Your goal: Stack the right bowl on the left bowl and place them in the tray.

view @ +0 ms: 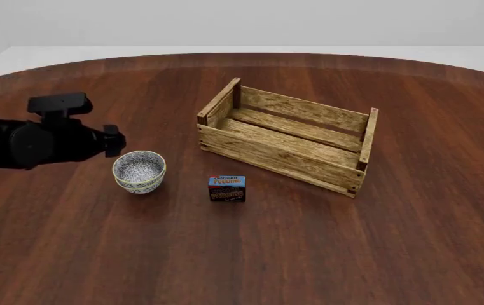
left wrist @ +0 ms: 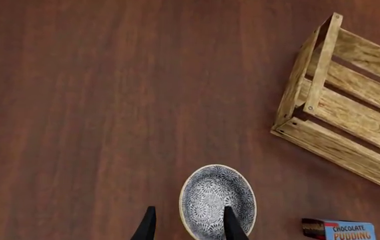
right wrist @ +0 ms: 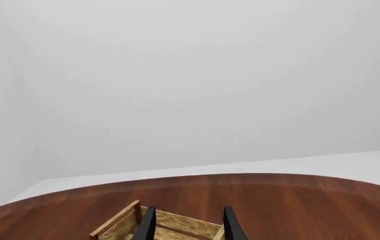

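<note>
Left pincer (left wrist: 188, 229) hovers open and empty above the stacked bowls (view: 139, 172) on the counter (view: 97, 254), left of the tray (view: 286, 135). Gripping only the upper rim risks separating them; the pudding box (view: 226, 188) may be bumped.

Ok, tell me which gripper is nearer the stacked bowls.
Left. The left gripper sits right at the stacked bowls, one finger over the rim. The right gripper is raised, facing past the tray, out of the front view.

The table (view: 327, 254) bears the tray (view: 269, 150), apparently stacked bowls (view: 139, 172), pudding box (view: 226, 189).
</note>
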Action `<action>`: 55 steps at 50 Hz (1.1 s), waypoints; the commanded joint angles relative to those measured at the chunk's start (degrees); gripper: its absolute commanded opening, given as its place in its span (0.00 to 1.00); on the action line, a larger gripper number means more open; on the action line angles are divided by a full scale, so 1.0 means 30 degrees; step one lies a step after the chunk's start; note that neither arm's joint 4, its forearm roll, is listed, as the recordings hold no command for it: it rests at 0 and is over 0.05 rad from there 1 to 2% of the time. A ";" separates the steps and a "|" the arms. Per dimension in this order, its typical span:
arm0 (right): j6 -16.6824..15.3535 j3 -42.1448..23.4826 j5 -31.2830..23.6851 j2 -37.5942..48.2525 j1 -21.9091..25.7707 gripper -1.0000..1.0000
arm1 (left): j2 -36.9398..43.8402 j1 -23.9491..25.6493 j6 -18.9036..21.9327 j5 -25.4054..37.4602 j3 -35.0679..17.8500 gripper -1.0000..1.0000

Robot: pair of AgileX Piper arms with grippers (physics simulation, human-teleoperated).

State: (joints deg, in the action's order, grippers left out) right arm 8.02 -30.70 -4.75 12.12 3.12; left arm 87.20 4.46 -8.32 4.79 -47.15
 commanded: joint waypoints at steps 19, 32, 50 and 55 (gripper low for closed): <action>-0.0039 0.0038 0.0040 -0.0018 0.0022 1.00 | 0.2477 -0.0211 0.0072 -0.2091 0.0184 1.00; -0.0032 -0.0039 -0.0070 -0.0061 0.0035 1.00 | 0.2926 -0.0225 0.0204 -0.2223 0.0153 1.00; -0.0014 -0.0016 -0.0149 -0.0177 -0.0008 1.00 | 0.3478 -0.0226 0.0257 -0.2148 0.0068 1.00; -0.0010 0.0029 -0.0158 -0.0209 -0.0025 1.00 | 0.3537 -0.0193 0.0186 -0.2113 0.0033 1.00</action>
State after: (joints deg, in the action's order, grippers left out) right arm 7.95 -30.73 -5.12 11.67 3.09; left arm 97.05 3.93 -7.71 -1.65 -46.75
